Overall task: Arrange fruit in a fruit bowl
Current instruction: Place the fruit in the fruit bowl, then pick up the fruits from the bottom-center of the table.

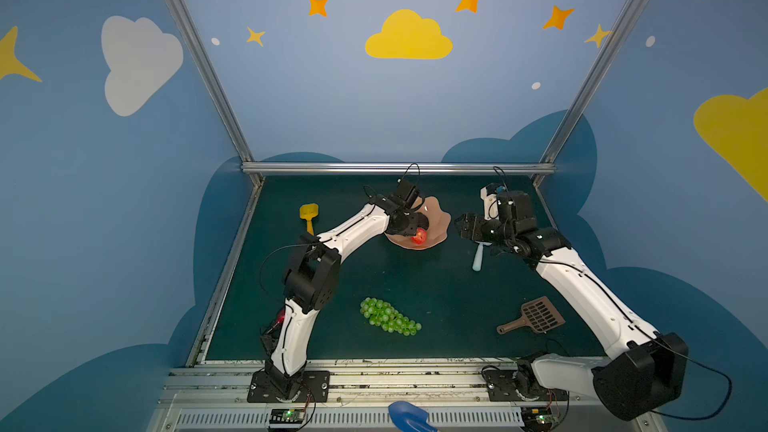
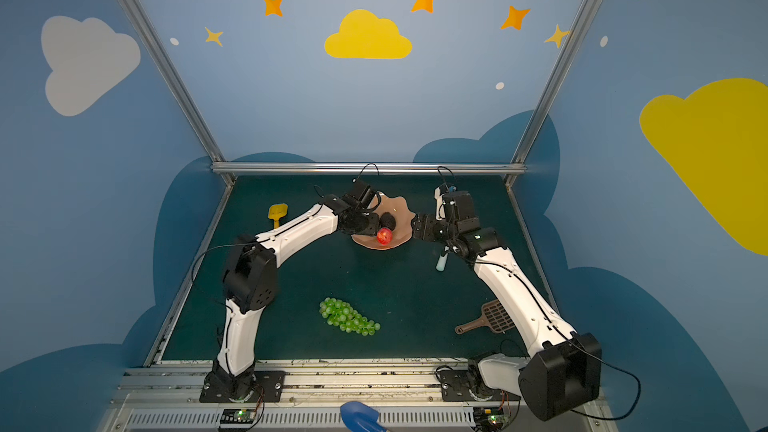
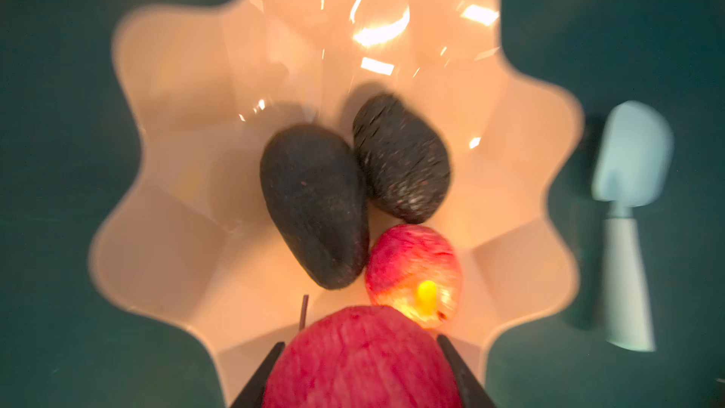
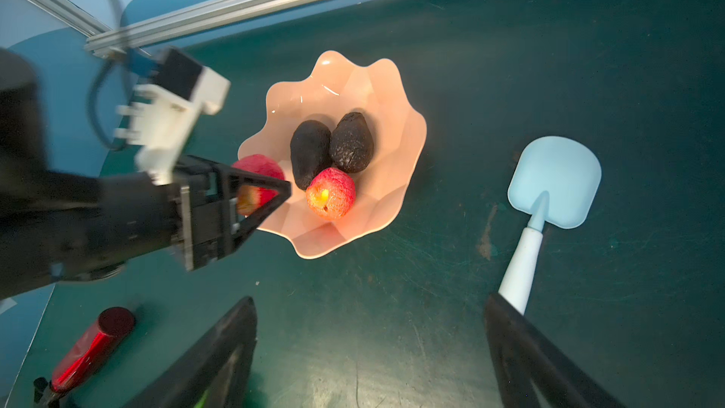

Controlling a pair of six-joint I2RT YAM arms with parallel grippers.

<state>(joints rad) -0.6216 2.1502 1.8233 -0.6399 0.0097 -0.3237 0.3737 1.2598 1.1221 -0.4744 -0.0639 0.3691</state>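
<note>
Dark green tabletop (image 1: 436,305): pink bowl (image 4: 408,131) with two avocados (image 4: 310,151), one apple (image 4: 330,198); second apple (image 4: 259,168), firm, smooth, probably light, pinched across its middle by left gripper (image 3: 359,347) at bowl's rim; right gripper (image 4: 370,308) spread, empty.

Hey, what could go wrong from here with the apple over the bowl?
One: the gripped apple in the left gripper hangs near the rim of the bowl, not its middle; released here, it might roll out. Two: it could strike the resting apple, which touches an avocado, and jostle both. Three: the grapes, not yet in, may find little room.
</note>
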